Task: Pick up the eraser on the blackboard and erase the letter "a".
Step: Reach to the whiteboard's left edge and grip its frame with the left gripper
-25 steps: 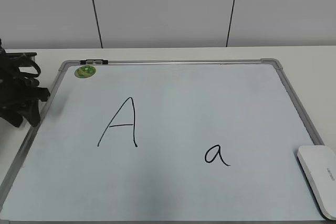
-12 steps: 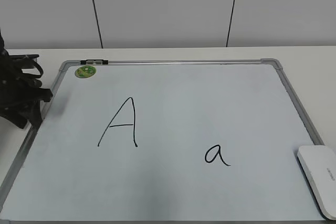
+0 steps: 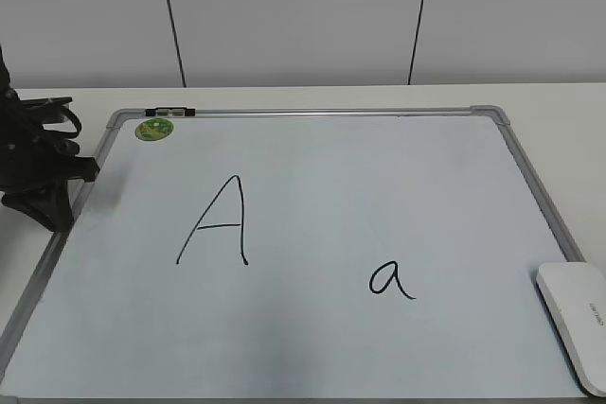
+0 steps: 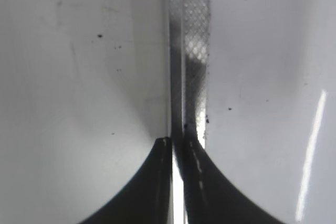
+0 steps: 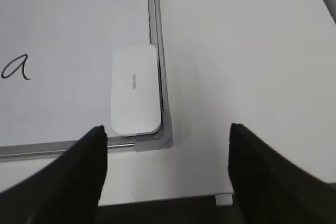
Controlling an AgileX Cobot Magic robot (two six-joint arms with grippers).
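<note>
The white eraser (image 3: 578, 324) lies flat at the blackboard's (image 3: 379, 177) front right corner; in the right wrist view the eraser (image 5: 135, 90) sits against the frame corner. The letter "a" (image 3: 391, 279) is written left of the eraser and also shows in the right wrist view (image 5: 16, 69). My right gripper (image 5: 167, 129) is open and empty, above the table just in front of that corner. It is out of the exterior view. My left gripper (image 3: 66, 186) is shut and empty at the board's left edge, its tips (image 4: 177, 142) over the frame strip.
A large capital "A" (image 3: 218, 219) is written left of centre. A round green magnet (image 3: 153, 129) and a small black clip (image 3: 170, 113) sit at the board's far left corner. White table surrounds the board (image 5: 236, 51); its front edge is near my right gripper.
My left gripper has shifted slightly right, closer over the board's left frame. The eraser and the letters have not moved.
</note>
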